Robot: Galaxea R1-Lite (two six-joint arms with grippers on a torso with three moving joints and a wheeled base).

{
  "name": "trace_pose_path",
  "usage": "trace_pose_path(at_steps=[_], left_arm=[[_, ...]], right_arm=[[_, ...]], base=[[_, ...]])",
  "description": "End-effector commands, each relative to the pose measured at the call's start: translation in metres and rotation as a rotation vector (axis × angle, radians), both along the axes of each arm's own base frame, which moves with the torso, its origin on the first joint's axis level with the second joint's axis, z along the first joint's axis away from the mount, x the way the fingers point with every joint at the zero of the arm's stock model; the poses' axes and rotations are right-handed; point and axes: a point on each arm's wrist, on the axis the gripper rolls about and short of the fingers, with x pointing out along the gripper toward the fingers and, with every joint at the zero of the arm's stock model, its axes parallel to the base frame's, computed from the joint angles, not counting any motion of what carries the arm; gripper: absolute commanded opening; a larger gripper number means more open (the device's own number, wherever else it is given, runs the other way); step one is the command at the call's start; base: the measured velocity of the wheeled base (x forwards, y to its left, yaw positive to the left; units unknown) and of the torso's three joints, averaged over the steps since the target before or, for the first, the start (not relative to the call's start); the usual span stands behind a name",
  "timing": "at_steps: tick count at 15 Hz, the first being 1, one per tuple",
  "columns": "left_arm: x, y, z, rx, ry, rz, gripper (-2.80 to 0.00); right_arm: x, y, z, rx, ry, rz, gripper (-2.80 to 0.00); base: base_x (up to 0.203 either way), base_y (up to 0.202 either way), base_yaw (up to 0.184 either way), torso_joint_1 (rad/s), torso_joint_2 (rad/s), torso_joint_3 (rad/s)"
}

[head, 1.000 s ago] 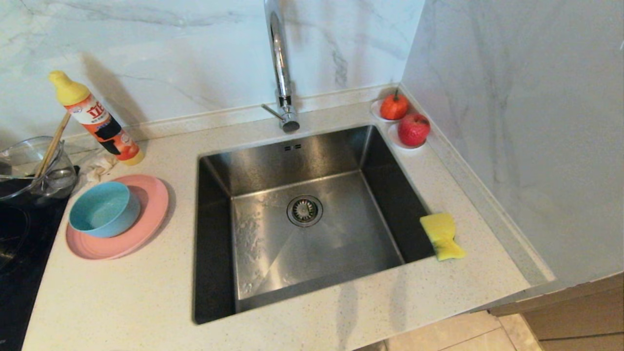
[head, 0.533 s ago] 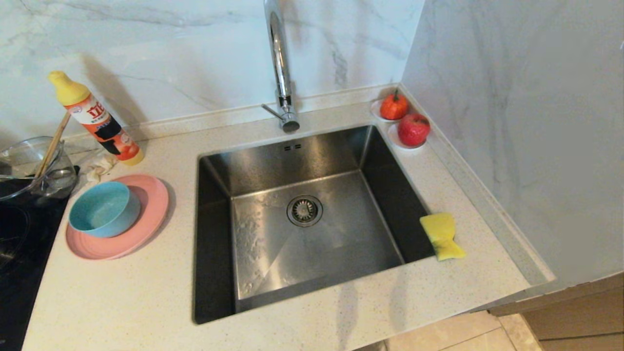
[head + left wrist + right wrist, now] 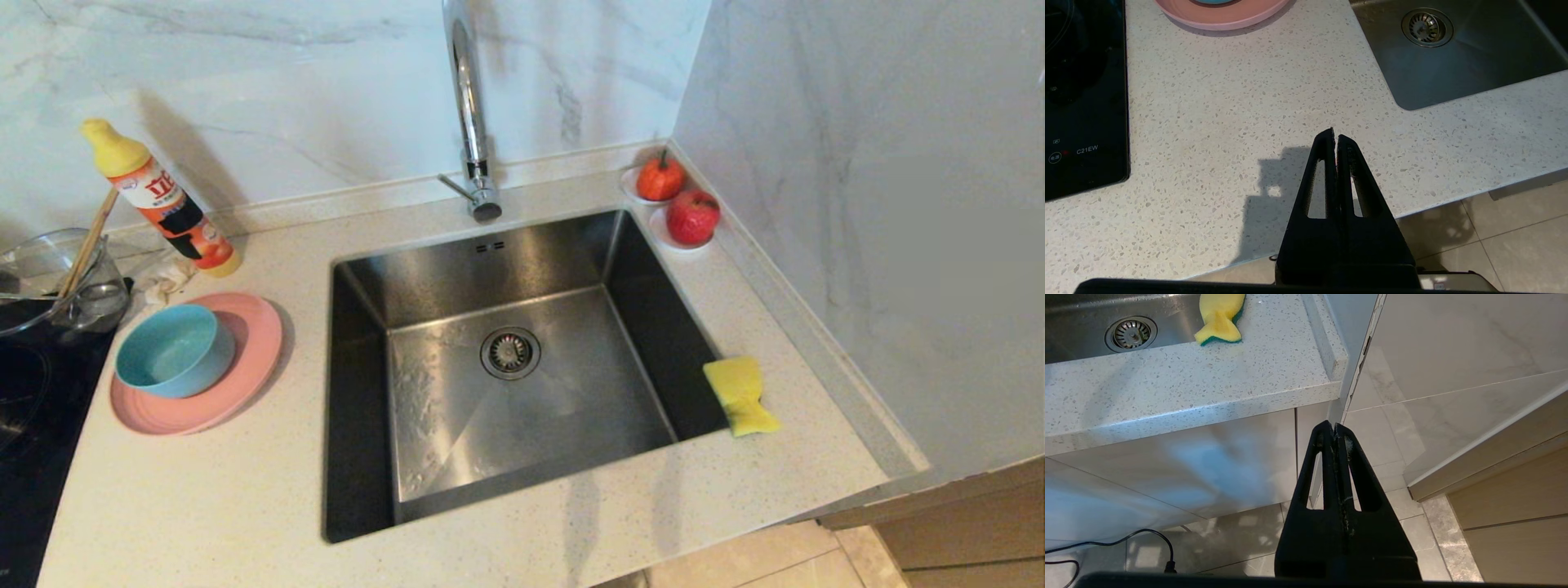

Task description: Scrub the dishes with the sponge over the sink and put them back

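Observation:
A teal-blue bowl [image 3: 174, 349] sits in a pink plate [image 3: 245, 371] on the counter left of the steel sink [image 3: 506, 359]. The plate's near rim [image 3: 1220, 18] shows in the left wrist view. The yellow sponge [image 3: 740, 395] lies on the counter at the sink's right edge, also seen as the sponge [image 3: 1220, 316] in the right wrist view. My left gripper [image 3: 1334, 136] hangs shut and empty over the counter's front edge, well short of the plate. My right gripper [image 3: 1334, 425] is shut and empty, above counter level in front of the cabinet. Neither arm shows in the head view.
A chrome tap [image 3: 472, 106] rises behind the sink. A detergent bottle [image 3: 159, 200] and a glass bowl with chopsticks [image 3: 57, 282] stand at the back left, beside a black hob [image 3: 1084, 94]. Two red fruits [image 3: 678, 200] sit at the back right by the marble side wall.

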Motion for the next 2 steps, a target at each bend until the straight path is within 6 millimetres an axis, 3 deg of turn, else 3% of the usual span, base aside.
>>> trace_pose_path(at_steps=[1,2], left_arm=[[0.0001,0.0000,-0.0001,0.000,0.002,-0.001,-2.80],[0.0001,0.0000,-0.0001,0.000,0.002,0.001,-2.80]], right_arm=[[-0.0001,0.0000,0.0001,0.000,-0.002,-0.001,-2.80],[0.0001,0.0000,0.0001,-0.001,0.000,0.000,-2.80]], base=[[0.000,0.000,0.000,0.000,0.00,0.000],[0.000,0.000,0.000,0.000,0.00,0.000]])
